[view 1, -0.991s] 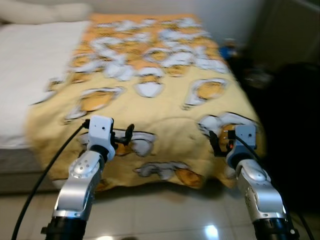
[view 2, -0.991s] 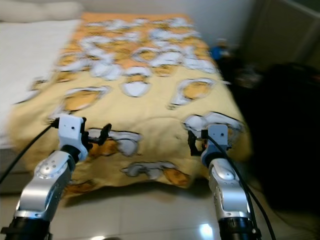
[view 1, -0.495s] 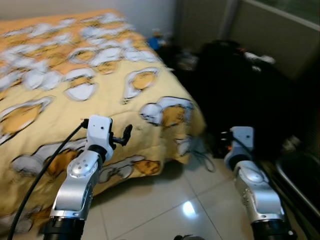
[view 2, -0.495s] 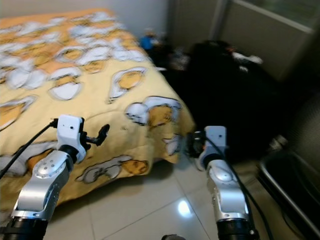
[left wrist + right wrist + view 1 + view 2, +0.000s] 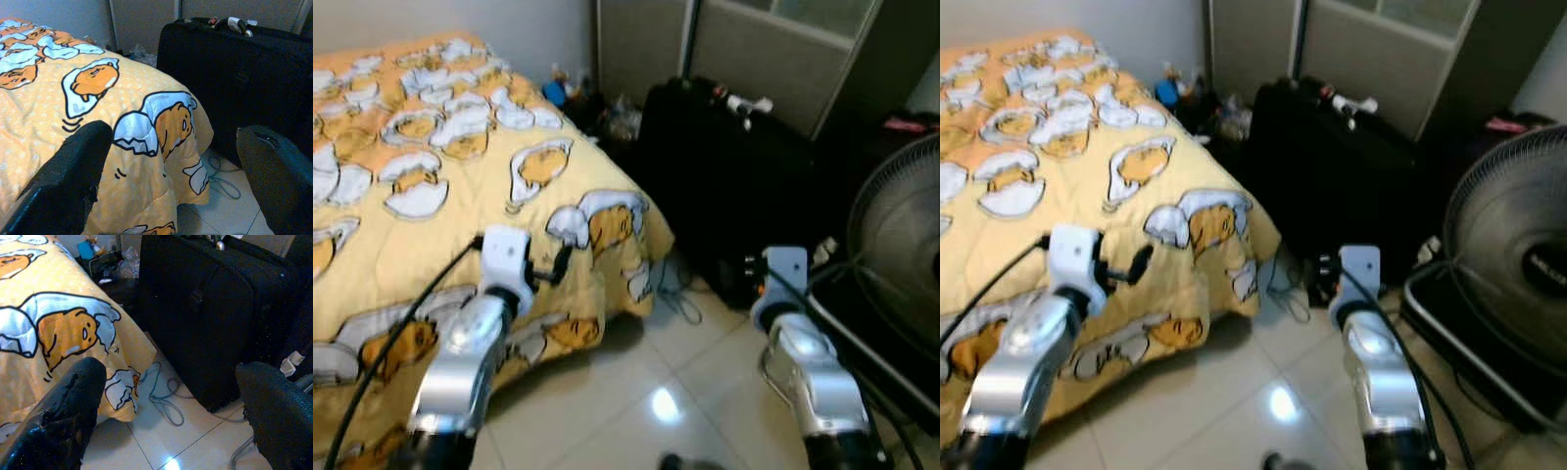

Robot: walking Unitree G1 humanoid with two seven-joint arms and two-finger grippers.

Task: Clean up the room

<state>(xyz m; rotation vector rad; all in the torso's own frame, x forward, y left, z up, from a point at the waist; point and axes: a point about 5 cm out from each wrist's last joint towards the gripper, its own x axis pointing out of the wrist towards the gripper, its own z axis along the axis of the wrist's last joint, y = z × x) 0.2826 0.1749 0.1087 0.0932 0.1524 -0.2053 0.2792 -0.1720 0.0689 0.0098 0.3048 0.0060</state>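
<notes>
Left eye view looks down on the corner of a bed (image 5: pixel 401 147) under a yellow blanket (image 5: pixel 431 225) printed with orange-and-white cartoon figures; its edge hangs down to a glossy pale tiled floor (image 5: pixel 636 392). Beside the bed's foot stands a big black suitcase (image 5: pixel 734 186), with small white and red items lying on its top. A thin cable (image 5: pixel 677 299) lies looped on the tiles between blanket corner and suitcase. At the far wall, in the gap behind bed and case, sits a heap of small clutter (image 5: pixel 573 98), including something blue. Grey cupboard doors (image 5: pixel 744 49) rise behind. On the right stands a dark floor fan (image 5: pixel 901 255) with a round wire guard.

Both silver arms are held forward: the left gripper (image 5: pixel 558 264) over the hanging blanket edge, the right gripper (image 5: pixel 744 279) in front of the suitcase's lower side.

Left wrist view gives the blanket corner close up, with the suitcase behind, seen between the left gripper's (image 5: pixel 171 196) two black fingers (image 5: pixel 73 176), jaws spread wide and holding nothing. Right wrist view adds the cable (image 5: pixel 164 399) sharply, coiled on the floor against the case, and the clutter (image 5: pixel 102 257) near the wall; the right gripper's (image 5: pixel 166 426) jaws are likewise released and empty
</notes>
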